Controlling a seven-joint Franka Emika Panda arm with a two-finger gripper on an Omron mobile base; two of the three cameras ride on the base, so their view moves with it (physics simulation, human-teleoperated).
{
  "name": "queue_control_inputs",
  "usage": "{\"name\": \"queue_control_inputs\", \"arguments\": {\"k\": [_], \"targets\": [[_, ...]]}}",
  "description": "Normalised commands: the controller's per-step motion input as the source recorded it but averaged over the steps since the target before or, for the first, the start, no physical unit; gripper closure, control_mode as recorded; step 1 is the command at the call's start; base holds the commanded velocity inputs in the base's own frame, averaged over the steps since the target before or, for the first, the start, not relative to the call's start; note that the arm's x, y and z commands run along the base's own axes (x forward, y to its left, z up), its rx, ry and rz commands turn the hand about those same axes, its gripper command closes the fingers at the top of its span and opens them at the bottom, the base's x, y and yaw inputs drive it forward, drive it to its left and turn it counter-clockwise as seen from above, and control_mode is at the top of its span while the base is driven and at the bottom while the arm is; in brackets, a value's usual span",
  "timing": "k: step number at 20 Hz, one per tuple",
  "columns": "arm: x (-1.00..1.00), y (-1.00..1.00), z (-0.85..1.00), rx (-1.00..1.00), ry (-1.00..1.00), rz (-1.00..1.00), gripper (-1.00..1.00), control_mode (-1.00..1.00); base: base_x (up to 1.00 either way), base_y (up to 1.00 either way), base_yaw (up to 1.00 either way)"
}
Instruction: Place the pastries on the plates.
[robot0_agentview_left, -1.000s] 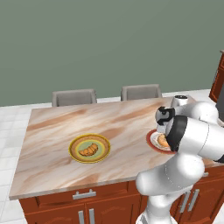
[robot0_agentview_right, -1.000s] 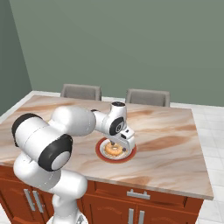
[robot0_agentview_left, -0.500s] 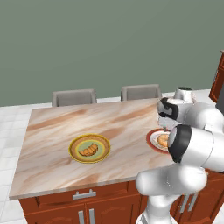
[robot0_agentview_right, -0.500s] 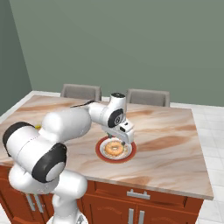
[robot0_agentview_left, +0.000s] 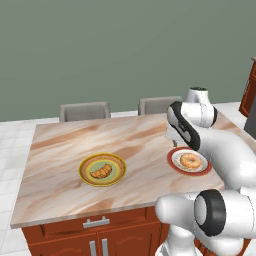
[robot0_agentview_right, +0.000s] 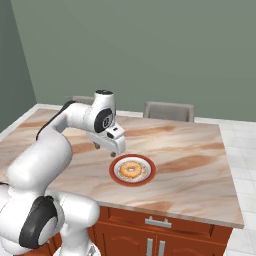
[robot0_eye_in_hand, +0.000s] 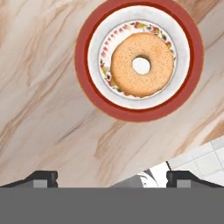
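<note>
The gripper (robot0_eye_in_hand: 112, 177) hangs above the marble counter (robot0_eye_in_hand: 48, 109) with its jaws spread wide and nothing between them; in the hand view the two dark fingertips (robot0_eye_in_hand: 41, 177) stand far apart at the bottom, over bare marble just short of the plate. In the right base view the gripper (robot0_agentview_right: 116, 148) sits at the end of the white arm, raised off the counter (robot0_agentview_right: 200, 165) and just to the left of the red-rimmed plate (robot0_agentview_right: 132, 170).

That red-rimmed plate (robot0_eye_in_hand: 138, 59) is white inside with a small floral band, and the donut (robot0_eye_in_hand: 141, 64) lies flat in its middle, hole up, well inside the rim. The donut (robot0_agentview_right: 131, 170) rests there untouched, clear of the fingers. From the left base view the same plate (robot0_agentview_left: 189, 161) with its donut (robot0_agentview_left: 190, 160) lies near the right end of the counter (robot0_agentview_left: 60, 150), partly behind the arm.

Farther off to the left, well apart from the first plate, the yellow-rimmed plate (robot0_agentview_left: 102, 169) holds the croissant (robot0_agentview_left: 101, 171) on its green centre.

Behind the counter, two grey chairs (robot0_agentview_left: 85, 110) stand against its far edge, before a dull green wall (robot0_agentview_left: 125, 45).
</note>
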Motion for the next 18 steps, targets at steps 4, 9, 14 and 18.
{"name": "queue_control_inputs", "arguments": {"k": [4,9,14,18], "targets": [[-0.45,0.94,0.55,0.0,0.07,0.06,-1.0,-1.0,0.0,0.0,0.0],[-0.63,0.44,0.45,0.0,0.01,0.02,-1.0,-1.0,0.0,0.0,0.0],[-0.64,0.3,0.26,0.0,0.0,0.02,-1.0,-1.0,0.0,0.0,0.0],[-0.25,0.25,-0.04,0.0,0.0,0.02,-1.0,-1.0,0.0,0.0,0.0]]}}
